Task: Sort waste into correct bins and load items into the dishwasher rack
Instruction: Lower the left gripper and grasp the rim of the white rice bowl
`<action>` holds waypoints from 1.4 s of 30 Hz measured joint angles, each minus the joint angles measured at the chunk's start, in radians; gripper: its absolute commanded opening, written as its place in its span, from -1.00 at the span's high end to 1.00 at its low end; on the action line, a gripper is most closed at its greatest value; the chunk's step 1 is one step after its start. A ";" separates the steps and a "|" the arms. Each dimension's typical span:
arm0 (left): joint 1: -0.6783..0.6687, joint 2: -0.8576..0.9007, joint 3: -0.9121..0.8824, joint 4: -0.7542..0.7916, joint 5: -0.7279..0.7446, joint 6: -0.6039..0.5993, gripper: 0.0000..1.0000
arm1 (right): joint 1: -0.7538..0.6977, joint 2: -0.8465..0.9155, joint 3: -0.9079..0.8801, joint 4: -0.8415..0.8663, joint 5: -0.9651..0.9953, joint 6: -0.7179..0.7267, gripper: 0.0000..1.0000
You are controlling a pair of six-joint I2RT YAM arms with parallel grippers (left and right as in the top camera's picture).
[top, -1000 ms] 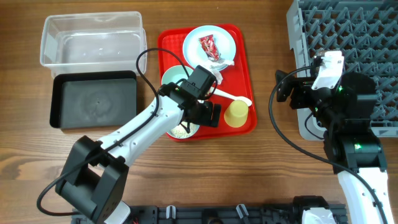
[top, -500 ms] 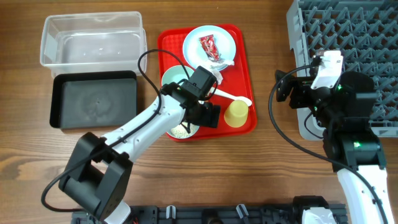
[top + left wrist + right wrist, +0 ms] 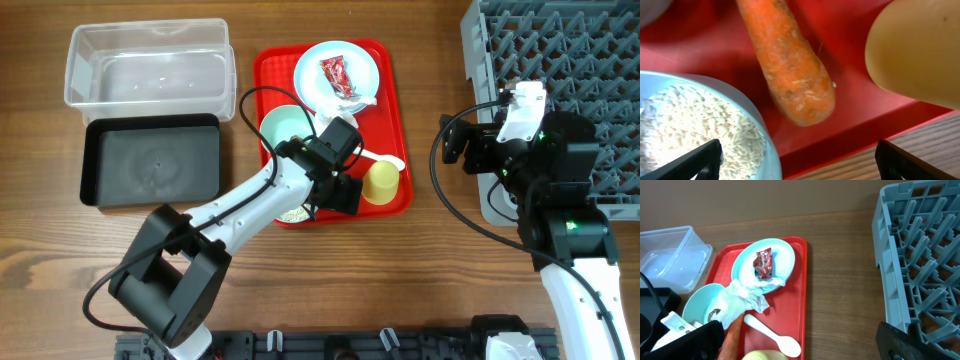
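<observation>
Carrot piece, orange, stubby, rough-skinned, lying flat on flat red plastic serving tray, centre of left wrist view, straight under left gripper; jaws spread wide, nothing between them. Hidden beneath that gripper in overhead view, lower middle of tray.

Judged firm, light, unlikely to crush; skin possibly damp and a little slippery. Best taken across thick middle, one finger on each long side, not at rounded blunt end.

Tight quarters. Small yellow plastic cup just beside carrot at upper right; light blue bowl of white rice grains just beside it at lower left. Risk of knocking cup over, or nudging bowl and scattering rice.

Further up tray in overhead view: pale green bowl, white plastic spoon, pale blue round plate bearing small red wrapper, crumpled white tissue at plate's lower edge. Clear rectangular plastic tub and black shallow rectangular tray at upper left, well apart from carrot. Large grey plastic dishwasher rack at upper right. Right gripper near rack's left edge, jaws wide apart, empty.
</observation>
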State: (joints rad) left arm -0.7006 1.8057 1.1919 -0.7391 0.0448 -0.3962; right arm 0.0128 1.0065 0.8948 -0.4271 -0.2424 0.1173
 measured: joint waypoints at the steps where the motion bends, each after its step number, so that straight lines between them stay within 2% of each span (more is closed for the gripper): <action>1: 0.000 0.000 0.000 0.000 -0.005 0.000 -0.93 | 0.000 0.000 0.000 0.000 0.000 0.000 -1.00; 12: 0.000 0.008 0.000 0.019 -0.022 -0.003 -0.88 | 0.000 0.000 0.000 0.000 0.000 0.000 -0.99; 26: 0.000 0.024 0.000 0.033 -0.023 -0.007 -0.68 | 0.000 0.000 0.000 0.000 0.000 0.000 -0.99; 35: 0.000 0.024 0.000 -0.002 -0.030 -0.007 -0.65 | 0.000 0.000 0.000 0.000 0.000 0.000 -0.99; 42: 0.000 0.026 0.033 -0.026 -0.049 -0.007 -0.46 | 0.000 0.000 0.000 0.000 0.000 0.000 -0.99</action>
State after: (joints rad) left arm -0.7006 1.8313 1.2247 -0.7654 -0.0044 -0.4034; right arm 0.0128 1.0065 0.8948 -0.4267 -0.2424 0.1173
